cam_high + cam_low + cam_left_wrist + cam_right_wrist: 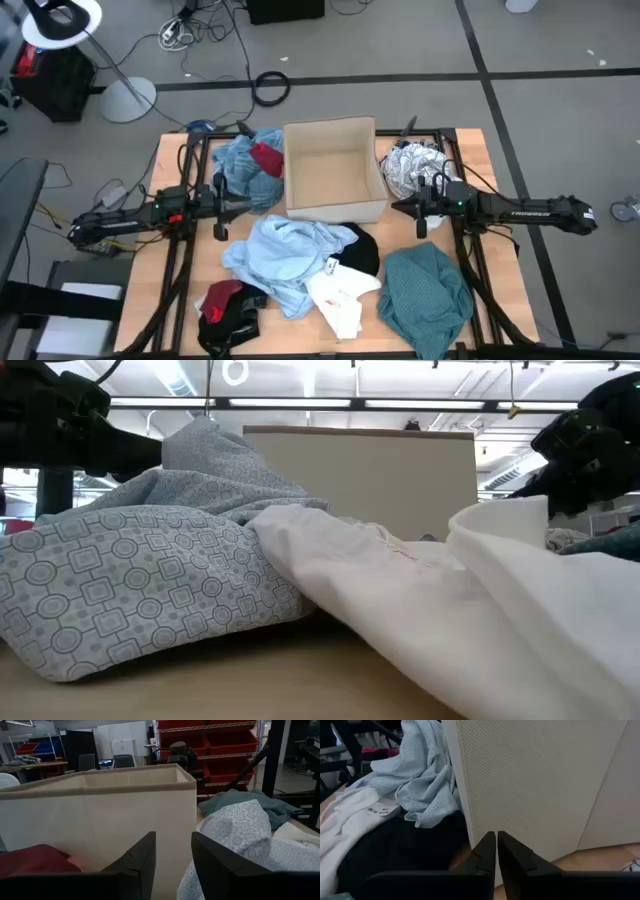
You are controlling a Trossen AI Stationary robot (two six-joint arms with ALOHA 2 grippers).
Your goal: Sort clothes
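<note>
So the pale blue patterned cotton garment (285,255) is lying crumpled on the wooden table (470,150) in front of the tan fabric-sided box (335,170), spreading mostly sideways, with a white shirt (340,295) and a black piece (362,250) tucked against it. The left gripper (222,207) hovers just beside the box's left wall, and the blue heap sits forward and inward of it. It looks about as near as the right gripper (420,207), maybe nearer. Left fingers (142,862) stand apart, holding nothing. Right fingers (512,860) are pressed together, empty, close to the box's right wall.
</note>
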